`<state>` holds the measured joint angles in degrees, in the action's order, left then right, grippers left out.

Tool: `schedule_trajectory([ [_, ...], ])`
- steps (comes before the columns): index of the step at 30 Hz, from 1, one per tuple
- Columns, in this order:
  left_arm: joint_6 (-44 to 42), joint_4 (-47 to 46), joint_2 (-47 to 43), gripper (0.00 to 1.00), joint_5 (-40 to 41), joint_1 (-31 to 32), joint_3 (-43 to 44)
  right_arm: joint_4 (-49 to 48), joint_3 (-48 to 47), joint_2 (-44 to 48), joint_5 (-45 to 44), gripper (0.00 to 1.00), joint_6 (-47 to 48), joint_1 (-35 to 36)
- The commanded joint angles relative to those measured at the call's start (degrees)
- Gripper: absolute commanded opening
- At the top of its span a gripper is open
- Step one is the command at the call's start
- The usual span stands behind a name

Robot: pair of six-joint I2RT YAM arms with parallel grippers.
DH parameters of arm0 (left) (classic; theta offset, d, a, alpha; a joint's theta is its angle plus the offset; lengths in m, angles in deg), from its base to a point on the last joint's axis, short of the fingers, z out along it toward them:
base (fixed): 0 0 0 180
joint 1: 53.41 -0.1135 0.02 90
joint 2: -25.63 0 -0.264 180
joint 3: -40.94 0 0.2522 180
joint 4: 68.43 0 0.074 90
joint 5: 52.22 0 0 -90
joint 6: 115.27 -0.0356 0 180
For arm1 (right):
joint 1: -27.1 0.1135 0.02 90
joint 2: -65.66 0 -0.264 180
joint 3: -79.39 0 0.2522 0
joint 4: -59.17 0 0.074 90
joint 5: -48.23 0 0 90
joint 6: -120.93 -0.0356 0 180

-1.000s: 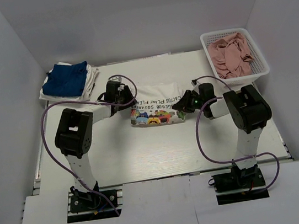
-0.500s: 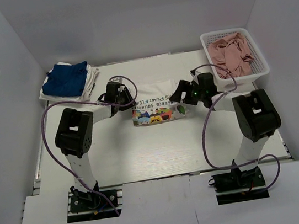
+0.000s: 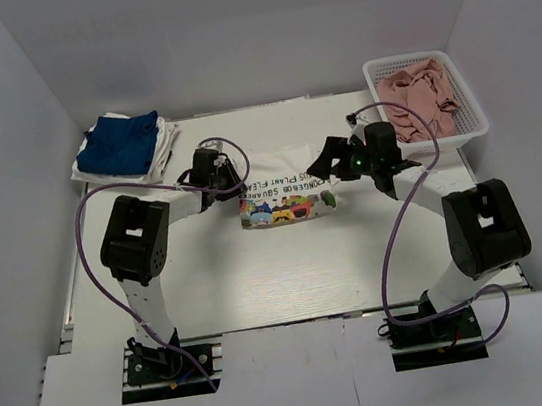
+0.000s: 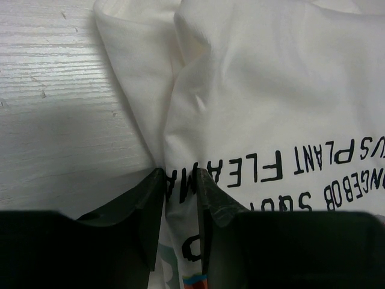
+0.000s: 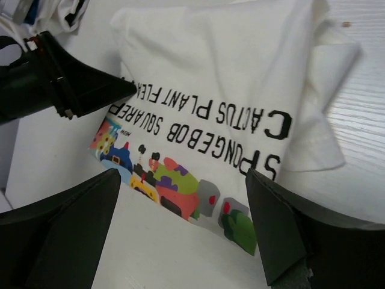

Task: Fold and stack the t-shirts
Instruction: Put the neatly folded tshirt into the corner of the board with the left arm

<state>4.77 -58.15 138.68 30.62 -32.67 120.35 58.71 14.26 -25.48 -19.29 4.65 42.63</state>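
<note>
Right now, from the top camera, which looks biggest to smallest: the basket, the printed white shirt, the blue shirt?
1. basket
2. printed white shirt, close behind, with its edges partly hidden
3. blue shirt

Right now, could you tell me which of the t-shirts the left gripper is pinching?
The white t-shirt with the colourful print, mid-table; the left gripper is shut on its edge. The royal-blue t-shirt lies apart at the far left.

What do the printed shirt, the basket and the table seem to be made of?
The shirt: soft matte cloth, likely cotton; it creases and folds.
The basket: probably white plastic; stiff walls with a fine grid of holes.
The table: white wood or wood-look laminate; fine grain lines show.
</note>
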Motion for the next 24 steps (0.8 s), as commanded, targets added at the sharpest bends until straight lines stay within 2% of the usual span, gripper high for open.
schedule_trajectory([
  [1, -0.16, 2.34, 1.2, 0.37, -1.37, 0.01, 0.53, -5.72, 0.75, -4.56, 7.49, 0.9, 0.09, 0.29],
  [5, -0.16, 2.34, 1.73, 0.36, -2.5, 0.01, 0.53, -9.14, 2.06, -9.5, 4.6, 0.9, -1.75, -0.23],
  [6, -0.16, 2.95, 1.73, 0.36, -2.51, 0.01, 0.53, -9.6, 2.94, -10.02, 0.5, 0.9, -2.89, -0.24],
  [9, -0.69, 2.96, 1.73, 0.36, -2.51, 0.01, 0.53, -10.74, 4.79, -13.45, -1.82, 0.9, -3.51, -0.85],
  [14, -2.09, 2.18, 1.2, 0.37, -4.09, 0.01, 0.01, -11.44, 3.48, -18.81, 1.69, 0.9, -2.11, -0.59],
  [20, -2.62, -1.34, -1.43, 0.52, -6.63, 0.01, -3.59, -10.05, 4.96, -13.39, 1.26, 0.9, 0.0, -0.41],
  [24, -2.62, -3.46, 0.32, 0.52, -9.53, 0.01, -2.99, -8.99, 6.98, -6.18, 1.34, 0.9, 1.06, -0.24],
])
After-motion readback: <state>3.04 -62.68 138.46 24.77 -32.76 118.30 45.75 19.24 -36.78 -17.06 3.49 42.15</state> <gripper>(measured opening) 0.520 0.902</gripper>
